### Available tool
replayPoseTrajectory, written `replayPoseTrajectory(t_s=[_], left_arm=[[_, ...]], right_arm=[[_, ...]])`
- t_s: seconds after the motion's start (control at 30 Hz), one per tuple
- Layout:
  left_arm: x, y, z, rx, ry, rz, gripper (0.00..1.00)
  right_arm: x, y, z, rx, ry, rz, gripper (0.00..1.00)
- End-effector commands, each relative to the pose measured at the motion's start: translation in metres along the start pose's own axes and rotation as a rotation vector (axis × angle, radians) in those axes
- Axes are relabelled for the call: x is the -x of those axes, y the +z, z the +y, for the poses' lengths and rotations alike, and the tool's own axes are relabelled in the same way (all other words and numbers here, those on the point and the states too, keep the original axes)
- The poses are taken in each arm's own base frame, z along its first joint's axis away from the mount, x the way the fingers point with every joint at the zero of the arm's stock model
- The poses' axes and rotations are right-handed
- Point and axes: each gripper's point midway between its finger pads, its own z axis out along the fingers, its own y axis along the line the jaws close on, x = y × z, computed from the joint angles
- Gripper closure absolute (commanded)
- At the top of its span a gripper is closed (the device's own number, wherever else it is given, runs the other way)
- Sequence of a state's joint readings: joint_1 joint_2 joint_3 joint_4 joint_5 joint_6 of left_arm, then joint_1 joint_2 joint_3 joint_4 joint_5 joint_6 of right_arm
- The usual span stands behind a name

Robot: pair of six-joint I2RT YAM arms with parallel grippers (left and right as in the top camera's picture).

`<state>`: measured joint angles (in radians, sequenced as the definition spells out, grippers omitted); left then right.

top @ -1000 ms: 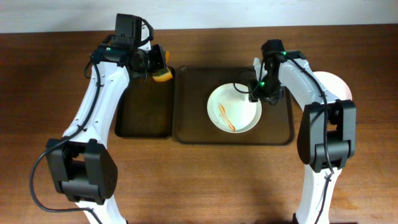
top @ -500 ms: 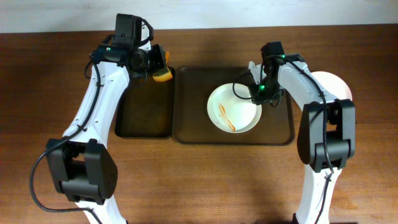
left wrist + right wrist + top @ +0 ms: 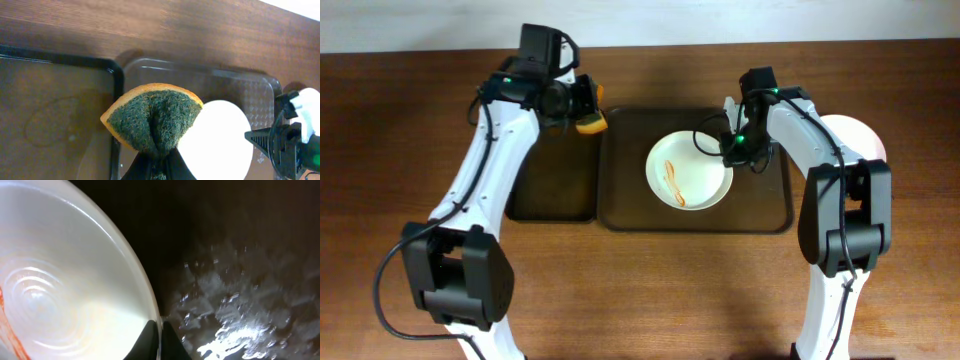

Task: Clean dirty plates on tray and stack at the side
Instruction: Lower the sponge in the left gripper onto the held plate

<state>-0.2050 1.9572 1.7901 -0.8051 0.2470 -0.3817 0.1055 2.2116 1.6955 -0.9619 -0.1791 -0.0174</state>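
Note:
A white plate (image 3: 689, 171) with an orange-red streak lies on the dark tray (image 3: 620, 212). My right gripper (image 3: 732, 150) is shut on the plate's right rim. In the right wrist view its fingertips (image 3: 159, 328) pinch the rim of the plate (image 3: 60, 280), one inside and one outside, over the wet tray (image 3: 240, 280). My left gripper (image 3: 582, 112) hovers at the tray's back left corner, shut on a yellow-green sponge (image 3: 591, 121). In the left wrist view the sponge (image 3: 152, 120) is folded between the jaws of the gripper (image 3: 157, 167), short of the plate (image 3: 215, 140).
A narrower black tray (image 3: 552, 185) lies left of the big tray. A second white plate (image 3: 858, 135) rests on the wood tabletop (image 3: 650, 290) at the right, partly behind the right arm. The right gripper (image 3: 295, 145) shows at the edge of the left wrist view.
The right gripper has shut on the plate's rim, and the plate has shifted and turned slightly to the left. The left arm has carried the sponge a little to the right, toward the tray.

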Motion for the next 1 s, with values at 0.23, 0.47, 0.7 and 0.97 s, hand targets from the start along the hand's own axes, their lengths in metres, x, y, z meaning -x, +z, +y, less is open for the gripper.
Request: replayPoseTrajectory(t_s=[0.23,0.47,0.7,0.97], left_arm=[[-0.012,0.012,0.0,0.029,0.018,0.027,1.0],[-0.029,0.031,-0.013,0.024,0.047,0.075,1.0],[-0.048,0.064,-0.023,0.015,0.14,0.127,1.0],[-0.067,0.129,-0.061,-0.065,0.445,0.097,1.0]], right_arm=[[-0.031,0.004,0.002,-0.009,0.412,0.125,0.64],[-0.017,0.011,0.002,0.002,0.376,0.061,0.72],[-0.038,0.041,0.012,0.001,0.346,0.089,0.96],[-0.027,0.043,0.019,0.018,0.292,0.044,0.96]])
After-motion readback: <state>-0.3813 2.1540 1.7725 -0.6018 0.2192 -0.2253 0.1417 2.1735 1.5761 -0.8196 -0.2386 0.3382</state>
